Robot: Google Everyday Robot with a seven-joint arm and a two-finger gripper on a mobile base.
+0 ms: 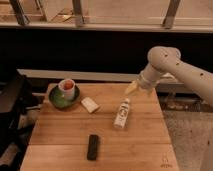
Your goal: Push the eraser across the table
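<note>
Five items rest on the table (60, 135), a light wooden top built of long planks.

1. The eraser (93, 147), a flat black oblong, lies near the front edge, slightly left of centre, with its long axis running front to back. Nothing touches it.
2. A white bottle (121, 113) with a label lies on its side right of centre, cap toward the back. It sits between the eraser and the gripper, well apart from the eraser.
3. A pale cream block (90, 104) lies flat, behind the eraser and just beside the bowl.
4. A green bowl (56, 100) stands at the back left corner.
5. A white cup (66, 87) with a reddish interior stands in the bowl.

The gripper (131, 90) hangs over the back right part of the table, behind the bottle's cap end and pointing down and to the left. It holds nothing. It is open. The white arm (172, 65) reaches in from the right, bent at a rounded joint above the table's back right corner.

A small dark mark (165, 163) shows at the front right corner of the tabletop. The bare wood around the eraser carries no other items.

A dark, bulky shape (11, 112) stands against the table's left side; what it is cannot be told. A speckled grey floor (186, 132) shows to the right. Behind the table runs a dark wall (90, 52), topped by a pale ledge (100, 26) with upright posts.
</note>
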